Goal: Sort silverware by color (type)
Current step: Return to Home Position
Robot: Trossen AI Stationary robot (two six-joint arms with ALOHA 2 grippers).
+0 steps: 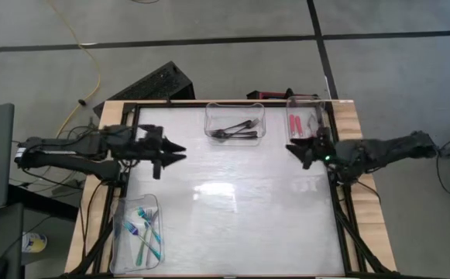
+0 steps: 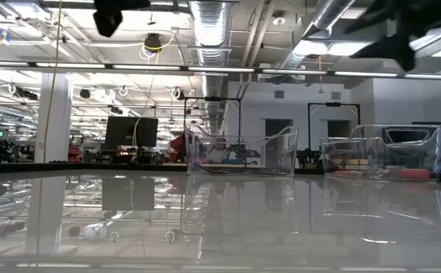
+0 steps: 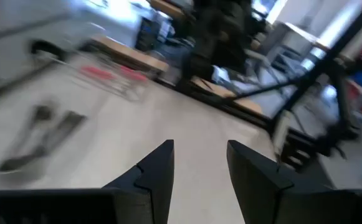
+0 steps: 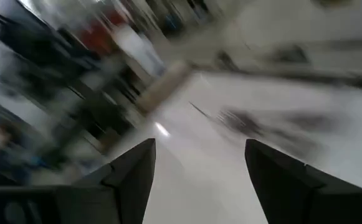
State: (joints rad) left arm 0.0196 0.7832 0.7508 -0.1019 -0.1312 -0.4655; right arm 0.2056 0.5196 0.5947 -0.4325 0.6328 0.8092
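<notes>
The forks lie sorted in three clear bins. Black-handled ones [image 1: 236, 129] lie in the bin at the far middle, red ones [image 1: 296, 124] in the far right bin, teal ones [image 1: 145, 229] in the near left bin. My left gripper [image 1: 180, 153] hovers open and empty over the table's left side, high above the surface; its fingers [image 3: 199, 165] frame bare tabletop. My right gripper [image 1: 293, 149] hovers open and empty at the right side, just near of the red bin, with its fingers [image 4: 199, 162] spread wide.
The white glossy tabletop [image 1: 232, 217] lies bare between the bins. Bins with black forks [image 2: 241, 154] and red forks [image 2: 379, 155] stand along the far edge. A dark frame [image 1: 341, 209] borders the table. A large black case lies beyond the far left corner.
</notes>
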